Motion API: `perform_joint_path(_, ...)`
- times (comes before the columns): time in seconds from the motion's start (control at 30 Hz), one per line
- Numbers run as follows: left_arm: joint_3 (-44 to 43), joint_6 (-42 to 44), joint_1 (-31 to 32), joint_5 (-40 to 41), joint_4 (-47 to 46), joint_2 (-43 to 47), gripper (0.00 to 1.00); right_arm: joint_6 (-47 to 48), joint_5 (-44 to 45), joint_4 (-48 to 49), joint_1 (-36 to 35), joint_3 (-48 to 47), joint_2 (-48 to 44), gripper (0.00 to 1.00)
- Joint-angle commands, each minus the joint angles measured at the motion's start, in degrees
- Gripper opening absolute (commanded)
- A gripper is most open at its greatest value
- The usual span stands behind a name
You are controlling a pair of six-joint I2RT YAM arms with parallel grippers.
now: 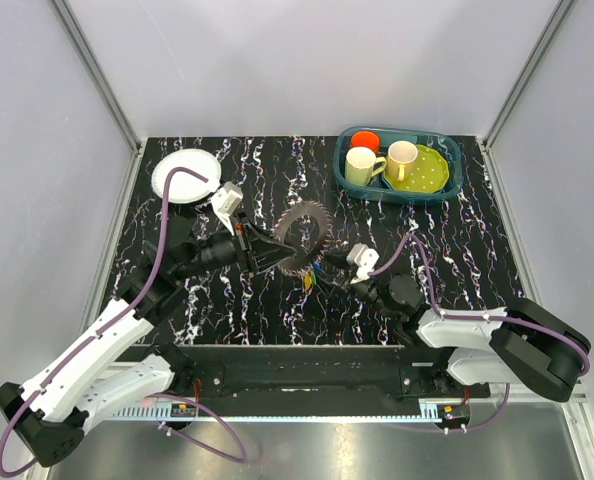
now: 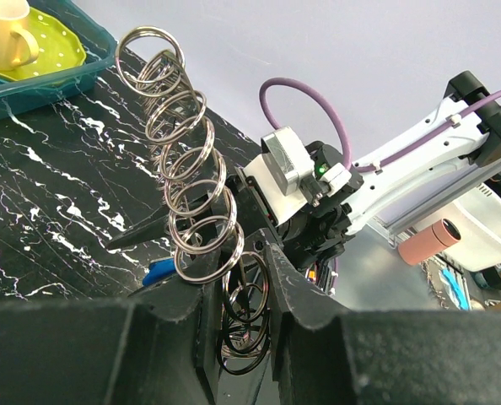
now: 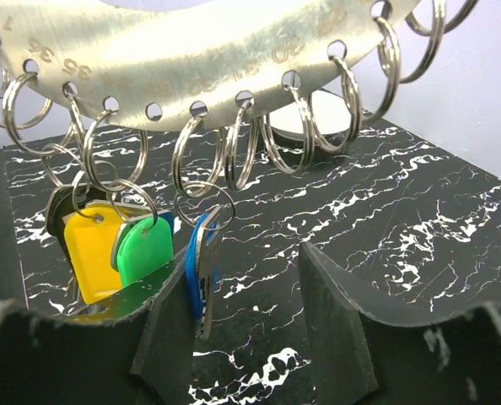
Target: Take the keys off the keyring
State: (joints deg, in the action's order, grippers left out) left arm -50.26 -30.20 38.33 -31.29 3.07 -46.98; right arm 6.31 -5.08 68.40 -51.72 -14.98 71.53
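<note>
The keyring [image 1: 302, 232] is a flat metal band [image 3: 191, 59] with numbered holes, and small split rings [image 2: 187, 181] hang from it. My left gripper [image 1: 267, 255] is shut on its left edge and holds it upright above the table; in the left wrist view several rings sit between the jaws [image 2: 238, 274]. Several keys hang from the underside, among them yellow-headed [image 3: 90, 253], green-headed [image 3: 145, 245] and blue-headed [image 3: 202, 270] ones. My right gripper [image 3: 242, 270] stands open just below them. The blue key lies against the inner face of its left finger [image 3: 162, 321], with a wide gap to the other finger.
A white plate [image 1: 184, 177] lies at the back left. At the back right stands a teal tray [image 1: 457, 165] with three mugs [image 1: 362, 165] and a green dish. The table is black marble-patterned, with walls on three sides.
</note>
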Motion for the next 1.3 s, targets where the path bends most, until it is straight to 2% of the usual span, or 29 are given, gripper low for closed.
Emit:
perform_joint_path(0.0,-1.25,-0.83,-0.27,0.53,-5.0,1.72,0.0,-1.47,-0.01,6.65,-0.57,-1.45,0.81,0.54)
perform_joint_path(0.57,0.95,-2.67,-0.27,1.49,-6.85,3.12,0.0,-3.93,-1.07,7.01,-1.36,-3.39,0.63,0.52)
perform_joint_path(0.7,1.65,-3.38,-0.27,1.76,-7.64,3.65,0.0,-5.07,-0.63,7.27,-1.54,-3.21,0.63,0.47)
perform_joint_path(0.73,1.74,-3.29,-0.27,1.76,-7.73,3.83,0.0,-5.25,-0.46,7.53,-1.54,-3.12,0.72,0.45)
perform_joint_path(0.77,1.83,-3.38,-0.27,1.84,-7.73,3.74,0.0,-5.51,-0.28,7.8,-1.54,-3.04,0.63,0.3)
perform_joint_path(0.83,1.92,-3.29,-0.36,2.11,-7.29,4.09,0.0,-5.69,-0.19,7.36,-1.63,-2.77,0.11,0.1)
perform_joint_path(0.87,1.92,-2.94,-0.27,2.72,-6.85,4.18,0.0,-5.6,0.33,6.66,-1.63,-2.68,-0.33,0.03)
perform_joint_path(0.97,1.83,-0.75,-0.36,5.43,-3.61,4.88,0.0,-5.78,4.02,0.44,-1.63,-1.98,-4.19,0.0)
perform_joint_path(1.07,3.85,0.58,-0.8,9.3,-0.7,5.41,0.0,-4.99,4.73,-12.02,-1.63,-1.89,-11.83,0.0)
perform_joint_path(1.1,5.59,0.14,-1.14,9.75,-0.52,5.32,0.0,-4.73,4.73,-22.5,-1.63,-3.89,-16.2,0.0)
perform_joint_path(1.17,7.1,-0.74,-1.59,10.98,-0.34,5.06,0.0,-4.81,7.1,-34.59,-1.63,-7.76,-19.22,0.0)
perform_joint_path(1.2,8.76,-1.79,-1.76,11.51,-0.35,5.23,0.0,-4.2,7.71,-44.31,-1.63,-11.7,-20.36,0.0)
perform_joint_path(1.27,10.52,-2.93,-1.76,13.26,-1.57,5.67,0.0,-2.97,9.82,-50.44,-1.54,-14.54,-20.29,0.0)
